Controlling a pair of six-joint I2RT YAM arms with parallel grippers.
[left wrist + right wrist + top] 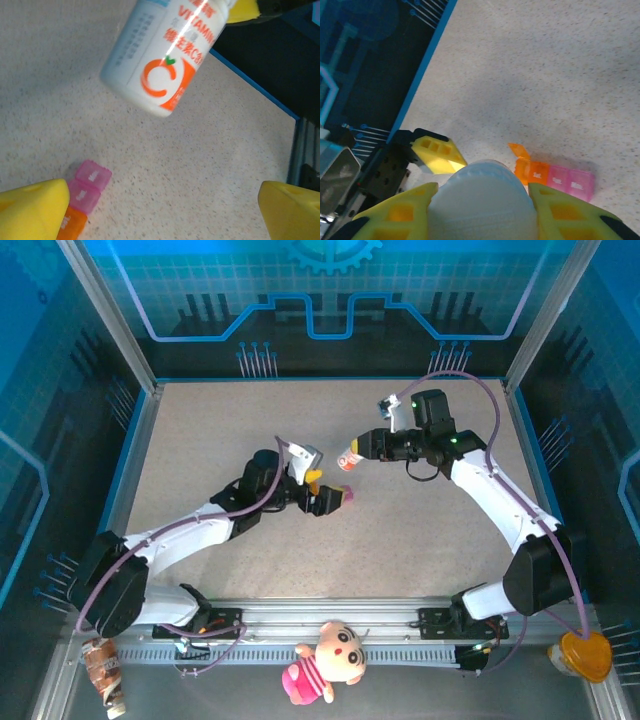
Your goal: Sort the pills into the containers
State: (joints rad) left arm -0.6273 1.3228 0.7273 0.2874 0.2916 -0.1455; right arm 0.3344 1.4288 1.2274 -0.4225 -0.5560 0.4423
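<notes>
Centring the vitamin bottle — right jaws grasping it, left jaws released — over the open orange compartment matters.

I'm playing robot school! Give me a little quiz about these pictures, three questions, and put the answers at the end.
1. True or false: the right fingers are shut on the white bottle.
2. Which colours does the pill box lying on the table have? A) orange and pink B) green and blue C) black and white
3. Fill in the word: the left fingers stand wide ____, with nothing between them.

Key: 1 true. 2 A. 3 open.
</notes>
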